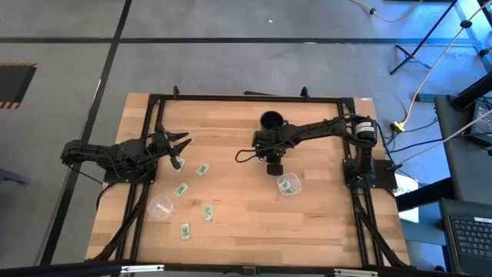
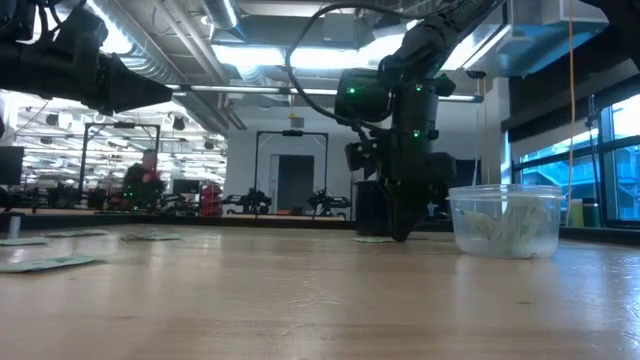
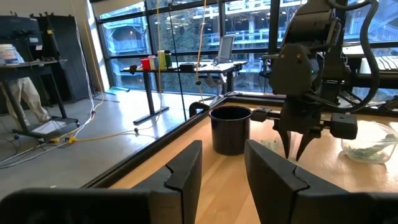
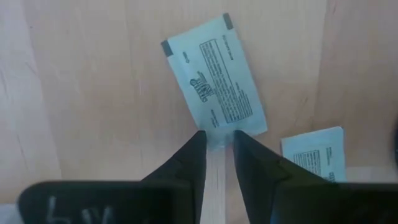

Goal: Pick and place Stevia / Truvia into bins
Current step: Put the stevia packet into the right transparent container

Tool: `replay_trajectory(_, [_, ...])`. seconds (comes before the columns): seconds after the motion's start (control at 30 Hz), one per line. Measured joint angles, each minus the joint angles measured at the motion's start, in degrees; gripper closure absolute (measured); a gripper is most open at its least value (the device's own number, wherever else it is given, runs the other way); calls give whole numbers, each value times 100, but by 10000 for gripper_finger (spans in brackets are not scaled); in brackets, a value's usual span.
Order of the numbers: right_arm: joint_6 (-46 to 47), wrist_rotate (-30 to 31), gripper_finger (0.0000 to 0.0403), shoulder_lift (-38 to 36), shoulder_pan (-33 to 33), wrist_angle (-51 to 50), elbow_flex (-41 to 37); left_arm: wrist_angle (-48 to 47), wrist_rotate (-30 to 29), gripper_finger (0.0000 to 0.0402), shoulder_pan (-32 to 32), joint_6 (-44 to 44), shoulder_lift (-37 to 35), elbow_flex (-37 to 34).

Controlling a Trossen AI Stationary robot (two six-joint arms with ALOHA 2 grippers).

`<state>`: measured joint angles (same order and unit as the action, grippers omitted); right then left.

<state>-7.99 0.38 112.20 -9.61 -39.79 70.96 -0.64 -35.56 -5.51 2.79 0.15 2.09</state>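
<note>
My right gripper points straight down at the table's middle, its fingers a narrow gap apart over the end of a pale green-and-white sachet that lies flat on the wood. A second sachet lies beside it. One clear cup stands just right of this gripper with sachets inside. The other clear cup stands near the left arm. Several more sachets lie flat between the two cups. My left gripper is open, raised above the table's left side, touching nothing. My right gripper comes from above, pointing down, with both fingertips at the short end of the sachet. The sachet lies flat on the table, and its edge shows in the narrow gap between the tips. Whether the fingers pinch it, I cannot tell.
A black mug stands behind the right gripper toward the table's far edge. A black frame rail runs around the tabletop. Bare wood lies along the near edge and between the arms.
</note>
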Motion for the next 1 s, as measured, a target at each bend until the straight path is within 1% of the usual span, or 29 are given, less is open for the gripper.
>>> replay_trajectory(0.37, [-50,15,394,11,0,-26,0,0,-1,286,0,0,-1,0])
replay_trajectory(0.57, [196,48,398,36,69,-175,100,0,-1,286,-1,0,1,0])
replay_trajectory(0.67, [320,-34,400,65,205,-561,294,0,-1,286,1,0,1,0])
replay_trajectory(0.83, [489,-44,401,52,498,-1170,881,0,-1,286,1,0,1,0])
replay_trajectory(1.0, [1100,-21,401,46,933,-2458,1688,0,-1,286,1,-1,-1,0])
